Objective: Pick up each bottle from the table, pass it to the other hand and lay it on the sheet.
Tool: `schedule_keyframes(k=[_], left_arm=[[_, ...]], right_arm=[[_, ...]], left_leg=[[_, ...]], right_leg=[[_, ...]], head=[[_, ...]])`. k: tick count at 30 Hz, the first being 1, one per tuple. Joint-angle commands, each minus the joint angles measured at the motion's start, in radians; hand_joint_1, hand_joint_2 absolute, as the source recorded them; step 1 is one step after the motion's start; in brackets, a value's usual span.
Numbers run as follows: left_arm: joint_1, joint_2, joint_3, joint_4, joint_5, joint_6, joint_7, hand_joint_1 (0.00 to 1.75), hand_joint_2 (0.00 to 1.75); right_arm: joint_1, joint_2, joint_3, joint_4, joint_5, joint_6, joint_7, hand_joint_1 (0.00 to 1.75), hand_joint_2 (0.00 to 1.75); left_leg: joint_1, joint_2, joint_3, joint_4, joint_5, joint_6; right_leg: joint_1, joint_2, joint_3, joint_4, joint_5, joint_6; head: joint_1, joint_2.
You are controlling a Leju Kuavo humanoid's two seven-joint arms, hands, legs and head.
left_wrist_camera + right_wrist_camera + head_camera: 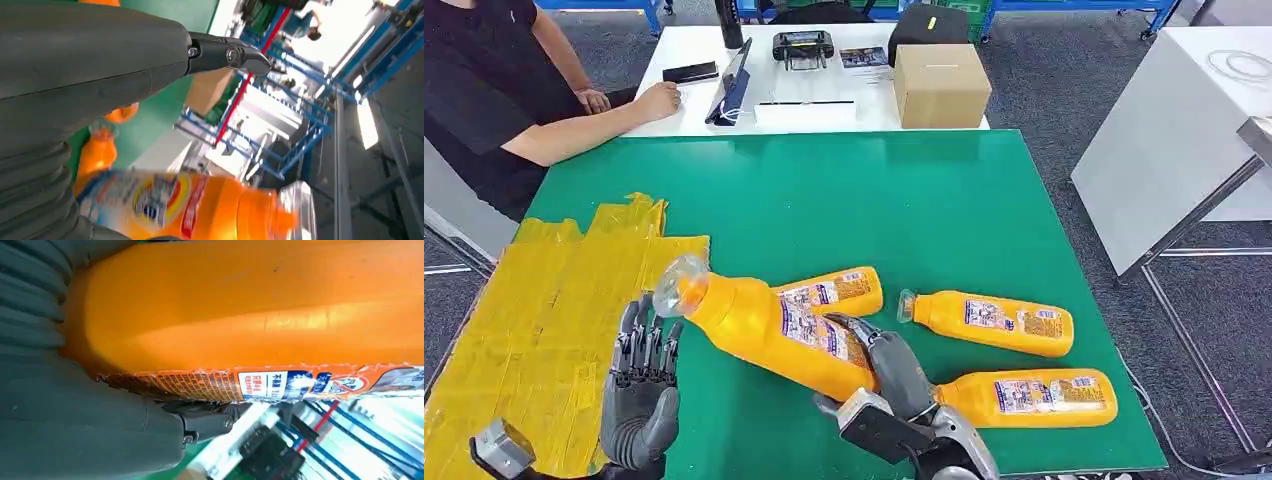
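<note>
handover pending above the green mat

head view: the right hand (894, 375) is gripping the held bottle (769, 325) near its base, lifting it at a tilt with its clear cap (676, 285) pointing toward the yellow sheet (534, 320). the left hand (642, 385) is waiting beside the cap, fingers spread and holding nothing. three other bottles (989, 322) are lying on the green mat (874, 200).

left wrist view: the bottle is passing close under the open thumb (227, 54), blurred.

right wrist view: the fingers are wrapping the orange body.

risk, as i judge it: releasing before the left hand is closing firmly could be dropping the bottle short of the sheet.
</note>
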Motion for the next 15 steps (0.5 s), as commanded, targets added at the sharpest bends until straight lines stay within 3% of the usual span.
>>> schedule_keyframes(k=[1, 15], left_arm=[[-0.029, 0.065, -0.071, 0.056, 0.024, 0.002, 0.021, 0.00, 1.75], [-0.033, 0.069, -0.077, 0.064, 0.028, -0.006, 0.025, 0.00, 1.75]], right_arm=[[-0.087, 0.100, 0.089, 0.207, 0.036, 0.035, 0.033, 1.75, 1.75], [-0.101, 0.105, 0.104, 0.233, 0.040, 0.032, 0.039, 1.75, 1.75]], left_leg=[[0.001, 0.002, 0.002, -0.002, 0.001, -0.001], [0.001, 0.001, 0.001, -0.001, 0.001, -0.001]], right_leg=[[0.001, 0.002, 0.001, -0.002, 0.001, -0.002], [0.001, 0.001, 0.001, -0.001, 0.001, -0.001]], head=[[0.000, 0.000], [0.000, 0.000]])
